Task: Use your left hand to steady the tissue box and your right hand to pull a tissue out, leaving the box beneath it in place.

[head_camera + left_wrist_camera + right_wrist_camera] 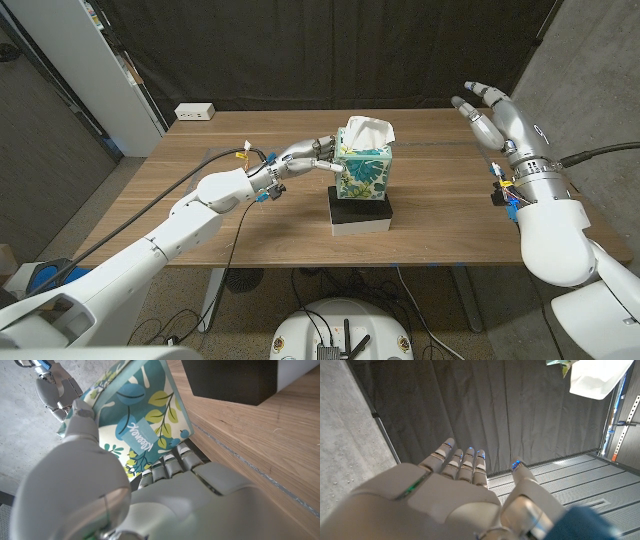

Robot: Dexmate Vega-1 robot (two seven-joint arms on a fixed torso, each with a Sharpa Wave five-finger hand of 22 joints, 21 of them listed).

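Observation:
A leaf-patterned tissue box (363, 168) is held in the air above a black and white box (360, 212) at the middle of the table, with a white tissue (365, 131) sticking out of its top. My left hand (303, 157) grips the tissue box from its left side and holds it up, fingers on the patterned wall. In the left wrist view that hand (125, 490) has its fingers against the teal cardboard (135, 420). My right hand (492, 110) hovers high at the right, well away from the box, fingers spread and holding nothing. The right wrist view shows the right hand (465, 495) and a corner of the tissue (597, 377).
A white power strip (194, 112) lies at the table's back left corner. A black curtain hangs behind the wooden table (200, 150). A black cable (190, 180) trails along my left arm. A concrete wall stands at the right.

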